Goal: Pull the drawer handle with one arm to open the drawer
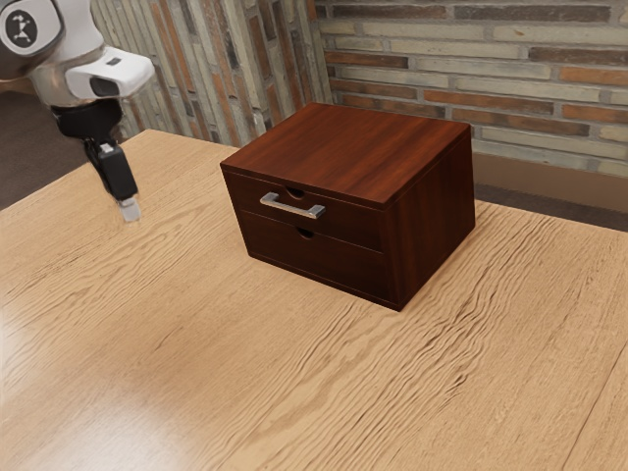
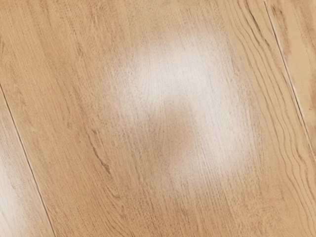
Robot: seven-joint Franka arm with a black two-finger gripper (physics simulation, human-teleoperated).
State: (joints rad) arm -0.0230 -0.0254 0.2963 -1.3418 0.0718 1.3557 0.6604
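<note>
The step in hand looks to be the approach: the gripper (image 1: 129, 207) hangs above the table (image 1: 196, 373) near its far corner at the exterior view's left, well apart from the drawer handle (image 1: 291, 206), with nothing in its grasp. It is seen edge-on there, so I cannot tell whether the claw is wide or narrow. The handle is a silver bar lying level across the upper drawer (image 1: 348, 224) of a dark wooden cabinet (image 1: 353, 147). The cabinet stands toward the table's far edge with its front turned to the exterior view's left. The upper drawer looks shut, flush with the lower drawer (image 1: 324, 257) beneath it, which carries no bar. To do this well, I judge the hand should cross to the cabinet's front and turn so the jaws straddle the bar from above and below. It should go in at the bar's middle and close once the bar sits well inside. The pull should then run straight out, square to the front, since a slanted pull could bind the drawer or drag the whole cabinet across the table. The exterior view gives cabinet, handle and arm together, with a brick wall (image 1: 471, 59) behind. The wrist view gives the table's wood grain beneath the hand, with a pale sheen (image 2: 197, 98) on it, which suggests the hand points down rather than at the drawer front.
</note>
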